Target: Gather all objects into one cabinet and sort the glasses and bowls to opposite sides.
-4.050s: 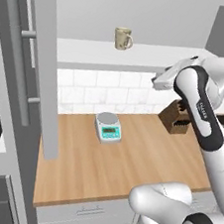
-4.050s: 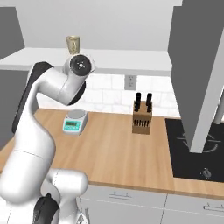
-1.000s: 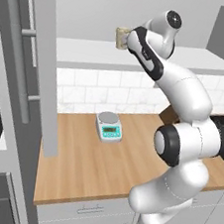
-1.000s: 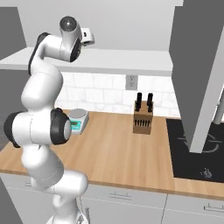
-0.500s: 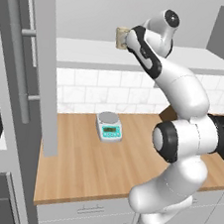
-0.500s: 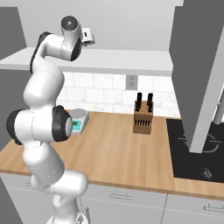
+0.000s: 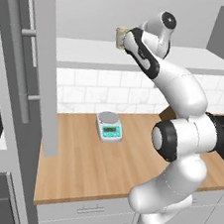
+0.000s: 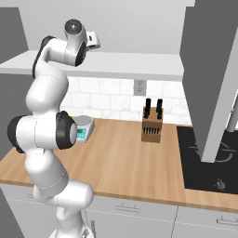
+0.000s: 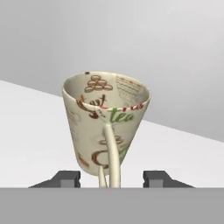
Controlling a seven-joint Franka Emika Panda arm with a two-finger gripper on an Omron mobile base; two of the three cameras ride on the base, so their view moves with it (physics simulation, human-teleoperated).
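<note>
A cream mug (image 9: 105,122) with brown print and a loop handle stands on the white shelf board (image 7: 91,56) of the grey cabinet, whose tall door (image 7: 38,64) hangs open at the left. In the left base view the mug (image 7: 120,36) peeks out beside the raised hand. My gripper (image 9: 113,177) reaches up to it, with a fingertip low on each side of the mug and the handle facing me between them. A small gap still shows at the right fingertip (image 9: 158,177). In the left base view the gripper (image 7: 125,39) sits right at the mug.
On the wooden counter (image 7: 92,166) below stand a small kitchen scale (image 7: 108,126) and a knife block (image 8: 152,122). A black cooktop (image 8: 209,158) lies at the right. A second open grey cabinet door (image 8: 214,79) hangs over the cooktop side.
The fingers have drawn closer together around the mug. The arm has crept slightly toward the mug; the mug has not moved.
</note>
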